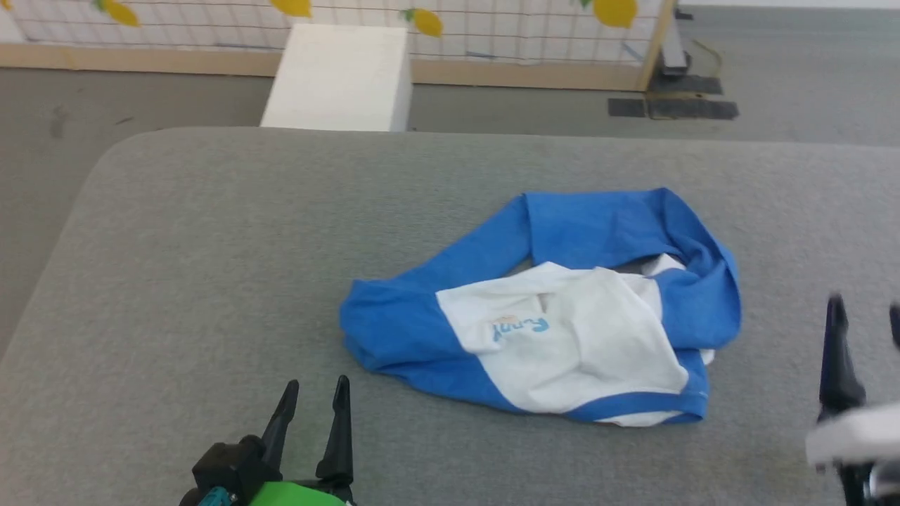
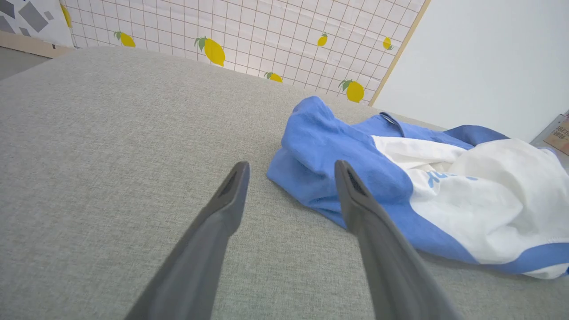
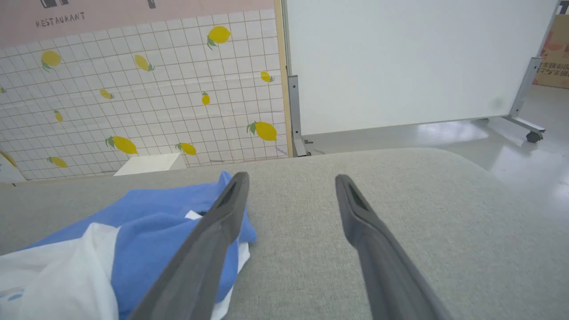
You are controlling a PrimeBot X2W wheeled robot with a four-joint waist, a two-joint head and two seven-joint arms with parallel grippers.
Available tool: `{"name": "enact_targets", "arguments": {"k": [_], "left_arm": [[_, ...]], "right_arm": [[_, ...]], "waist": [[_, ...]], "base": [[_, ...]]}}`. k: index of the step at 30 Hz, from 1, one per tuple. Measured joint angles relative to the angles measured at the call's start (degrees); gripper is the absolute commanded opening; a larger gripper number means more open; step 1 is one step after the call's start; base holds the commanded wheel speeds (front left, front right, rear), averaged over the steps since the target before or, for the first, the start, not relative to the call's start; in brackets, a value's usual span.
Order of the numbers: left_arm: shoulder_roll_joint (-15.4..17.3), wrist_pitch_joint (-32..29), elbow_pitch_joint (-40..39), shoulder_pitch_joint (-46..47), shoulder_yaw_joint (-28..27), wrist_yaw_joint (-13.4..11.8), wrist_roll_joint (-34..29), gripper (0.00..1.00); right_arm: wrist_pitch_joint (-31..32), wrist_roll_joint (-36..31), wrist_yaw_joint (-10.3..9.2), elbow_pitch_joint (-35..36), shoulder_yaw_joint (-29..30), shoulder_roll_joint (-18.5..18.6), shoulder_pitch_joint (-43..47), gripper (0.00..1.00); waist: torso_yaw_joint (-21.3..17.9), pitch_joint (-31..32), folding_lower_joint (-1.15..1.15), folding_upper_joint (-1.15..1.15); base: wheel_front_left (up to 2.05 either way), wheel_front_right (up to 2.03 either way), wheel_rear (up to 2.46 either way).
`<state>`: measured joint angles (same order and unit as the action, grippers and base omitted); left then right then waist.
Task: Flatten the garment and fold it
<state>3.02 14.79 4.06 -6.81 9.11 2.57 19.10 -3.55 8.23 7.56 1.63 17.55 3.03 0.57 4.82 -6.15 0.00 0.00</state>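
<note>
On the grey desk [image 1: 211, 246] a crumpled blue-and-white long-sleeved shirt [image 1: 562, 330] is bunched between the left jaws and the right jaws, touched by neither. Both are spread wide and empty. Flattening seems not yet begun, so opposite edges should next be gripped and drawn apart.

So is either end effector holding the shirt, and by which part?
Nothing is held. The left end effector and right end effector are both open, short of the garment crumpled on the table.

Head looks down; wrists low, flanking; all share garment [image 1: 562, 330].
</note>
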Motion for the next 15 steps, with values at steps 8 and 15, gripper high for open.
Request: {"name": "enact_targets", "arguments": {"k": [8, 15], "left_arm": [[-0.01, -0.01, -1.20, -2.13, -1.48, 0.14, 0.16, 1.00], [0.97, -1.56, -0.99, 0.71, -0.46, 0.96, -1.26, 1.00]], "right_arm": [[-8.09, 7.82, 0.00, -7.82, -0.88, -0.13, 6.66, 1.00], [-9.88, 8.06, 0.00, -9.65, -1.48, -0.13, 6.25, 1.00]], "waist": [[-4.35, -0.67, 0.00, 0.00], [-6.15, -0.77, 0.00, 0.00]], "base": [[0.00, 0.00, 0.00], [0.00, 0.00, 0.00]]}}
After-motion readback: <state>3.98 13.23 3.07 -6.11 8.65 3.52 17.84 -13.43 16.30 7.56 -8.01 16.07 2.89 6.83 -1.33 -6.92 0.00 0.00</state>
